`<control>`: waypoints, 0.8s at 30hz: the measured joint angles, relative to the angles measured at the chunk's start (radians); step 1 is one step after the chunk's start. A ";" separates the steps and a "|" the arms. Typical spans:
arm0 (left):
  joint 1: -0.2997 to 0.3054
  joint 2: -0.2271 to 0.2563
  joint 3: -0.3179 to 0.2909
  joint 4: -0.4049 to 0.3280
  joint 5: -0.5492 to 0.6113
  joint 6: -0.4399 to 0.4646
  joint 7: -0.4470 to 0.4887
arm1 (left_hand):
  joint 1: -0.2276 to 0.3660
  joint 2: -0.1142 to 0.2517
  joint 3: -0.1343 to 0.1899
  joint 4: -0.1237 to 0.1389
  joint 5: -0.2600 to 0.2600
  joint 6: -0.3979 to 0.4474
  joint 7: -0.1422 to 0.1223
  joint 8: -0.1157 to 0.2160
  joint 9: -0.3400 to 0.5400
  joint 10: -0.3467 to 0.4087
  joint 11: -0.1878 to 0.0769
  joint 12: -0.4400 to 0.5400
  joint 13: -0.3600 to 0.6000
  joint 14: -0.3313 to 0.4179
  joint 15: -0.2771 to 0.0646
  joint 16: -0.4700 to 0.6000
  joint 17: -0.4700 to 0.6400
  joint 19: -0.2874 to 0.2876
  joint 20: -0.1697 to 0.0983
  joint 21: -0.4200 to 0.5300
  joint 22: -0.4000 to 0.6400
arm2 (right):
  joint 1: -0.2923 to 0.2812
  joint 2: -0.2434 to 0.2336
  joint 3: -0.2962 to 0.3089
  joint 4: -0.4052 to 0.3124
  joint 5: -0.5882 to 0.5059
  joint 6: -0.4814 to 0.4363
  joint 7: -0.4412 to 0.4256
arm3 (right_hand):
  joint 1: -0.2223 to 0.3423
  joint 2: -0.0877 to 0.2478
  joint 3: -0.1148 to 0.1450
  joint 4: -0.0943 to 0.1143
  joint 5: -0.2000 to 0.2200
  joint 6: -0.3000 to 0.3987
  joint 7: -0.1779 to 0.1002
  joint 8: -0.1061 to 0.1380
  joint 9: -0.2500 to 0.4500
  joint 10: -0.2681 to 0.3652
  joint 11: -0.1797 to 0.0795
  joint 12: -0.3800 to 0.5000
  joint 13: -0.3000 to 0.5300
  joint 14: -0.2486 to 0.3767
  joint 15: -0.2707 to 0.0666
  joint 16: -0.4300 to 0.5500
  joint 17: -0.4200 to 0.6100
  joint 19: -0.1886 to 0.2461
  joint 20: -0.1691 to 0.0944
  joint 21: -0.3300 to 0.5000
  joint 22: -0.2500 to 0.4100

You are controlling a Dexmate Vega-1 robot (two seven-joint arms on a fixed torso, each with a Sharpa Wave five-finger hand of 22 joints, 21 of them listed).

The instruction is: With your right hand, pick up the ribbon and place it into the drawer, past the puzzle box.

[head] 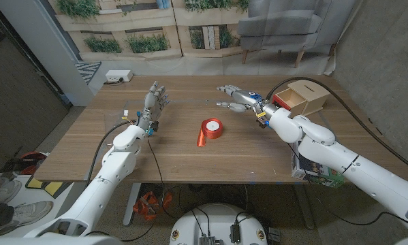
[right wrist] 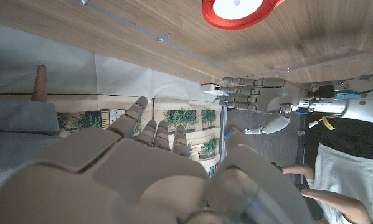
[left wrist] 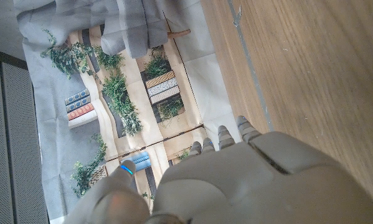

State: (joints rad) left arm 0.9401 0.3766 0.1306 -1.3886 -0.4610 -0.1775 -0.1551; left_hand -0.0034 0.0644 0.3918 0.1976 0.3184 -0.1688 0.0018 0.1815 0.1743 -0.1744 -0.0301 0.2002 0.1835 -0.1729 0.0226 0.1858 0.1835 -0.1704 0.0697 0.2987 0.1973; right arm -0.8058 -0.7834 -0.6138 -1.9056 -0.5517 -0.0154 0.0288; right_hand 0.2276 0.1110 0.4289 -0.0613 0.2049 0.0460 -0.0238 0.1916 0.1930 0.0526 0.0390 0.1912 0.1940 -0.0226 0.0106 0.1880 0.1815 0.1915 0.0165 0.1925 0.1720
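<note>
Lying at the table's middle, the ribbon (head: 210,128) trails its loose tail toward the robot; the right hand (head: 239,99) hovers beyond it, fingers spread and empty (nearer the drawer (head: 300,97)), so it must reach back.

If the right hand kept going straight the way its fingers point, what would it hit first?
Probably nothing on the table: the right hand points toward the left hand, passing behind the ribbon. Depth is uncertain.
</note>
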 measured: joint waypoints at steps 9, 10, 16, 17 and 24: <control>0.000 0.002 0.001 0.001 -0.002 0.000 -0.003 | 0.000 0.000 0.000 0.000 0.000 0.000 0.000 0.000 0.000 0.005 0.004 0.000 0.000 0.004 0.004 0.000 0.000 0.000 0.000 0.000 0.000 | 0.008 0.011 -0.012 0.011 -0.006 0.008 0.009 | 0.005 -0.006 -0.004 -0.012 0.000 -0.012 -0.001 0.000 0.000 -0.011 0.000 0.000 0.000 -0.004 0.004 0.000 0.000 0.000 0.000 0.000 0.000; 0.000 0.002 0.001 0.001 -0.003 0.000 -0.004 | 0.000 0.000 0.000 0.000 0.000 0.000 0.000 0.000 0.000 0.006 0.006 0.000 0.000 0.004 0.004 0.000 0.000 0.000 0.000 0.000 0.000 | 0.009 0.012 -0.013 0.012 -0.006 0.008 0.009 | 0.005 -0.006 -0.004 -0.012 -0.001 -0.012 -0.001 0.000 0.000 -0.010 0.000 0.000 0.000 -0.004 0.004 0.000 0.000 0.000 0.000 0.000 0.000; -0.008 0.001 0.002 0.016 -0.004 0.000 -0.009 | 0.000 0.000 0.000 0.000 0.000 0.000 0.000 0.000 0.000 0.006 0.006 0.000 0.000 0.004 0.004 0.000 0.000 0.000 0.000 0.000 0.000 | 0.014 0.019 -0.021 0.020 -0.007 0.016 0.020 | 0.005 -0.006 -0.004 -0.012 -0.008 -0.012 -0.001 0.000 0.000 -0.010 0.000 0.000 0.000 -0.007 0.007 0.000 0.000 0.000 0.000 0.000 0.000; -0.009 0.000 0.002 0.018 -0.004 0.000 -0.011 | 0.000 0.000 0.000 0.000 0.000 0.000 0.000 0.000 0.000 0.006 0.006 0.000 0.000 0.004 0.004 0.000 0.000 0.000 0.000 0.000 0.000 | 0.016 0.021 -0.023 0.023 -0.008 0.018 0.022 | 0.005 -0.006 -0.004 -0.013 -0.008 -0.012 -0.001 0.000 0.000 -0.010 0.000 0.000 0.000 -0.007 0.007 0.000 0.000 0.000 0.000 0.000 0.000; -0.015 -0.002 0.002 0.029 -0.004 -0.002 -0.014 | 0.000 0.000 0.000 0.000 0.000 0.000 0.000 0.000 0.000 0.005 0.006 0.000 0.000 0.004 0.004 0.000 0.000 0.000 0.000 0.000 0.000 | 0.029 0.033 -0.040 0.046 -0.008 0.034 0.030 | 0.010 -0.011 -0.008 -0.016 -0.008 -0.021 -0.003 0.000 0.000 -0.010 0.000 0.000 0.000 -0.007 0.007 0.000 0.000 -0.004 -0.004 0.000 0.000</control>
State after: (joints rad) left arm 0.9247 0.3743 0.1327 -1.3598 -0.4651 -0.1790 -0.1694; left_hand -0.0034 0.0644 0.3918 0.1976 0.3184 -0.1688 0.0018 0.1815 0.1743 -0.1693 -0.0242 0.2002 0.1834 -0.1691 0.0264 0.1858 0.1835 -0.1705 0.0697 0.2987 0.1973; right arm -0.7766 -0.7502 -0.6533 -1.8601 -0.5594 0.0187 0.0589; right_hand 0.2379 0.1002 0.4209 -0.0777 0.1972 0.0247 -0.0268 0.1916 0.1929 0.0422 0.0392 0.1912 0.1941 -0.0298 0.0179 0.1880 0.1816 0.1875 0.0124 0.1925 0.1722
